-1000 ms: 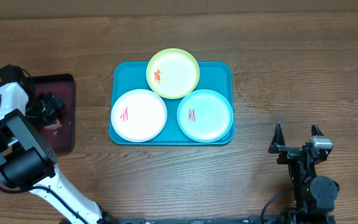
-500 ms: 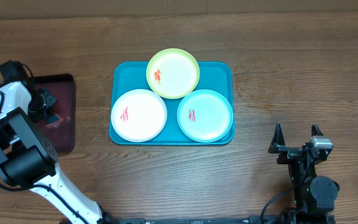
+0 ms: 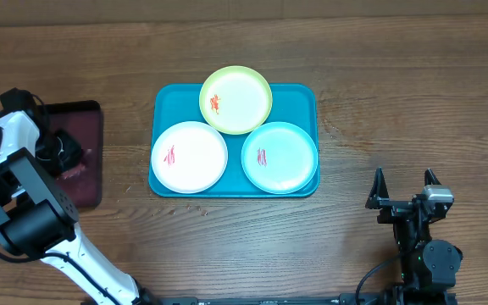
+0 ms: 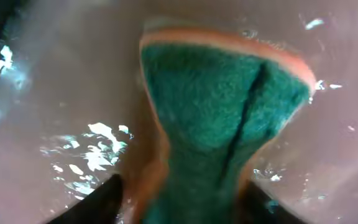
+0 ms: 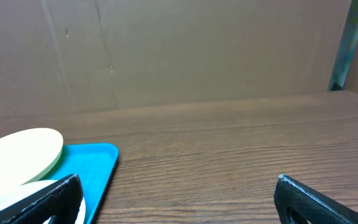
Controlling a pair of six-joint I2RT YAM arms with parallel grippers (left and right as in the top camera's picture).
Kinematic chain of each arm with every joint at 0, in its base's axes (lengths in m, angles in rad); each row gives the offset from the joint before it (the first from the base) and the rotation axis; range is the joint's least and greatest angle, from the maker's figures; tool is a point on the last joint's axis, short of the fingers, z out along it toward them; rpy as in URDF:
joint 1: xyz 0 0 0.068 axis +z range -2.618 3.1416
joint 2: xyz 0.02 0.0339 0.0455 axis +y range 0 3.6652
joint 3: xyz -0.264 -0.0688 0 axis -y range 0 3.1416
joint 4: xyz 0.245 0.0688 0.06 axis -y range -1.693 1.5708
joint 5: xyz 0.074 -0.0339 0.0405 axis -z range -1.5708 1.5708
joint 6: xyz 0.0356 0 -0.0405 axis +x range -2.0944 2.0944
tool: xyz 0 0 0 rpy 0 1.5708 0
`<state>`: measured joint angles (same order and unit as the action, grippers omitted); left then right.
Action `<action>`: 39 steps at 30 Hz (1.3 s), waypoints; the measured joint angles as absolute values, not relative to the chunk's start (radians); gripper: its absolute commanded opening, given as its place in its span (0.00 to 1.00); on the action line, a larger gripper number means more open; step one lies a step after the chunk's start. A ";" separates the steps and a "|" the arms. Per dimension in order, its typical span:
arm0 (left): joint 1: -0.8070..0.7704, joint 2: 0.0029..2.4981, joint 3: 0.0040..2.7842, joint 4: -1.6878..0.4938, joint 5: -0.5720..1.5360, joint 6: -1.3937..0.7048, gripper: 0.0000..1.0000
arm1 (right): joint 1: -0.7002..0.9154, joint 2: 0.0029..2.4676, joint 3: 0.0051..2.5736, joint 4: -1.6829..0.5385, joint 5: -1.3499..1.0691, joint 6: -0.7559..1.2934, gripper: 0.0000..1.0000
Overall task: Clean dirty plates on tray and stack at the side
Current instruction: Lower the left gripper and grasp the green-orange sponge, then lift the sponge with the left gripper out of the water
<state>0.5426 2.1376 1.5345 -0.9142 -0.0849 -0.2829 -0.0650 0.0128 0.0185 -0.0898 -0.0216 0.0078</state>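
Note:
Three plates lie on the turquoise tray: a yellow-green one at the back, a white one front left, a mint-blue one front right. Each carries a red or orange smear. My left gripper hangs low over the maroon tray, far left of the plates. In the left wrist view its jaws are half open, closing on a green-and-orange sponge, which is pinched narrow between them. My right gripper stands open above bare table, right of the tray and nearer the front edge.
The dark maroon tray sits at the far left, its wet surface glistening under the sponge. In the right wrist view the turquoise tray's corner and the yellow-green plate lie left of the open fingers. A cardboard wall stands behind the table.
My left jaws, open a second ago, are now closing on the sponge in the maroon tray, and the wrist has shifted slightly. The right arm and the plates have not moved.

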 measured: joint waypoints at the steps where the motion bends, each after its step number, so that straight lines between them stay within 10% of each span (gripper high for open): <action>1: 0.541 2.138 1.534 -0.921 -0.082 -0.281 0.08 | -0.065 0.013 0.019 -0.090 -0.022 0.008 1.00; 5: 0.532 2.138 1.534 -0.928 -0.082 -0.277 0.15 | -0.065 0.013 0.019 -0.091 -0.022 0.008 1.00; 7: 0.532 2.138 1.533 -0.925 -0.085 -0.270 0.91 | -0.065 0.013 0.019 -0.091 -0.022 0.008 1.00; 8: 0.532 2.138 1.533 -0.923 -0.093 -0.273 1.00 | -0.065 0.013 0.019 -0.091 -0.022 0.008 1.00; 18: 0.545 2.134 1.532 -0.848 -0.098 -0.257 1.00 | -0.065 0.013 0.019 -0.090 -0.022 0.008 1.00; 28: 0.535 2.137 1.530 -0.823 -0.086 -0.204 0.09 | -0.065 0.013 0.019 -0.090 -0.022 0.008 1.00; 39: 0.535 2.170 1.639 -1.078 -0.098 -0.203 0.04 | -0.065 0.013 0.019 -0.091 -0.022 0.007 1.00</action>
